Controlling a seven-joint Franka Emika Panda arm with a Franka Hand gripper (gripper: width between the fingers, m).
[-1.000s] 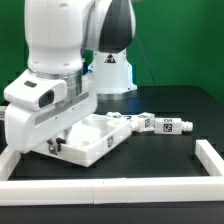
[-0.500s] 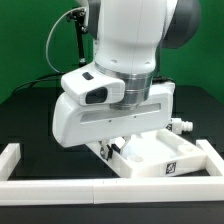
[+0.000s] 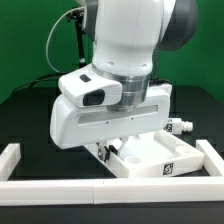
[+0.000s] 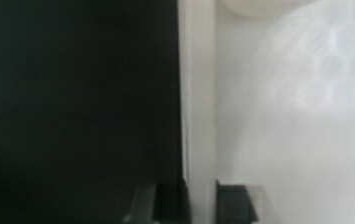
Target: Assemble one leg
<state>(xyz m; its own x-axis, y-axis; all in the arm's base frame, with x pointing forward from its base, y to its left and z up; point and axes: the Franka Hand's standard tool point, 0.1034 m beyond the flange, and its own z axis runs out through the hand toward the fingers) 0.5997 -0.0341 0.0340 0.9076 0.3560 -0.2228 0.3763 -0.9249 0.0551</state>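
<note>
Exterior view | arm [image 3: 120, 60] stooped low | tool [image 3: 108, 150] at white tray part [image 3: 140, 168]

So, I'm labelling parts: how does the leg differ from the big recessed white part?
The leg is a small peg; the recessed part is far larger and tray-like. The leg lies farther back, at the exterior view's right; the recessed part sits in front, partly under the arm. Both are white and tagged.

Tray-like part [image 3: 145, 170] lies on the table [image 3: 30, 125] at the exterior view's right, in the corner between front rail [image 3: 60, 187] and right rail [image 3: 212, 158], gripper [image 3: 107, 150] straddling its left edge wall, leg [image 3: 181, 127] on the table just behind it.
</note>
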